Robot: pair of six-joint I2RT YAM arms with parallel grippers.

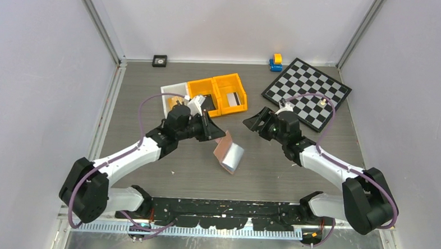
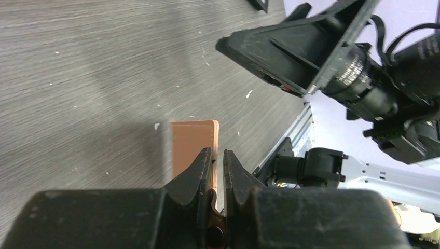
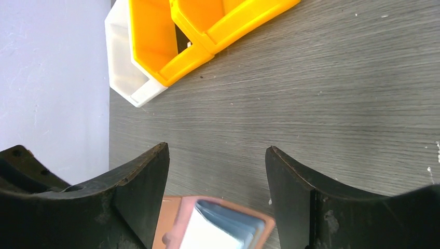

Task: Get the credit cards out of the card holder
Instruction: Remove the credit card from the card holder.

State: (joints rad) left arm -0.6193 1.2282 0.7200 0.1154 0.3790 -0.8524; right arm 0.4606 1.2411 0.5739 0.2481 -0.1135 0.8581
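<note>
The tan-pink card holder (image 1: 228, 153) is held open in the air between the two arms, one flap raised. My left gripper (image 1: 217, 132) is shut on that raised flap; in the left wrist view the tan flap (image 2: 193, 145) runs between the closed fingers (image 2: 203, 171). My right gripper (image 1: 256, 121) hovers open just right of the holder, touching nothing. From the right wrist, the holder (image 3: 179, 218) lies below the open gripper (image 3: 217, 155), its glossy pockets (image 3: 233, 228) fanned out. A pale credit card with a dark stripe (image 1: 237, 98) lies in the right orange bin.
Two orange bins (image 1: 229, 81) and a white bin (image 1: 169, 94) stand at the back centre, with a black item (image 1: 209, 103) in the left orange one. A chessboard (image 1: 306, 93) lies back right, with a blue-and-yellow toy (image 1: 276, 62) behind it. A small black square (image 1: 160, 60) sits by the back wall.
</note>
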